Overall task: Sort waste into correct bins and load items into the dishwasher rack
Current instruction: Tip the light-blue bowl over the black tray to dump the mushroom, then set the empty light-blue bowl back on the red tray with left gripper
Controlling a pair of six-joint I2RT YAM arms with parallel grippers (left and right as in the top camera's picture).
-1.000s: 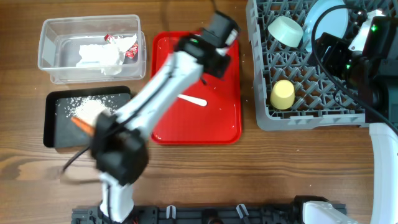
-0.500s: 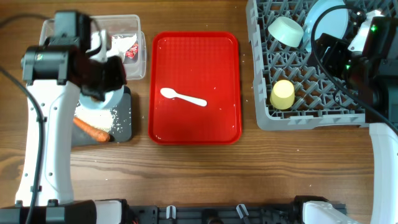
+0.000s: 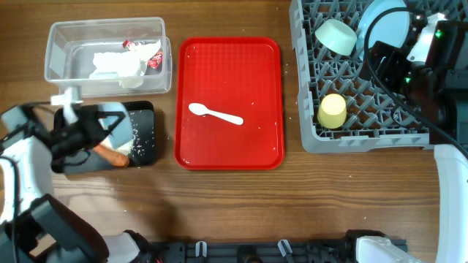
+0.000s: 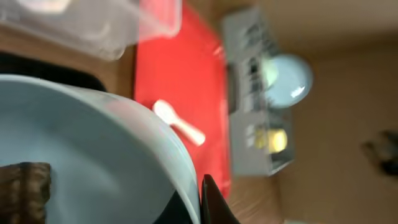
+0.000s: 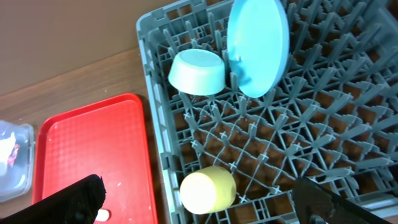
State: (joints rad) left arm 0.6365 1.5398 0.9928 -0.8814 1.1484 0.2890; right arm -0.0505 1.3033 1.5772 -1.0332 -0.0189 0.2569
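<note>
- Overhead: the left gripper (image 3: pixel 99 131) is clamped on the rim of the blue bowl (image 3: pixel 112 120), which hangs over the right half of the black tray (image 3: pixel 146 139).
- The carrot (image 3: pixel 111 155) lies in that tray at its near edge, just beside the bowl. Crumbs (image 3: pixel 135 131) are scattered to the bowl's right.
- The clear tub (image 3: pixel 55 44) sits just behind the tray and holds the napkin (image 3: pixel 117 66) and the wrapper (image 3: pixel 153 58).
- The spoon (image 3: pixel 216 114) lies mid red tray (image 3: pixel 234 153), well apart from both arms. A strip of bare wood runs along the near side of both trays.
- Left wrist: the bowl fills the lower left and a brown morsel (image 4: pixel 23 186) sits inside it. Two dark fingers pinch the rim; the view is blurred.
- Right wrist: the right gripper (image 5: pixel 196 185) hangs over the rack (image 5: pixel 323 124) with its fingers wide apart and nothing between them.
- The cup (image 5: pixel 208 190) sits mouth-down near the rack's front left corner, below the gap between the fingers.
- The green bowl (image 5: pixel 198 71) lies tipped against the left wall, touching the upright plate (image 5: pixel 258 43). Open pegs spread to the right of the cup.
</note>
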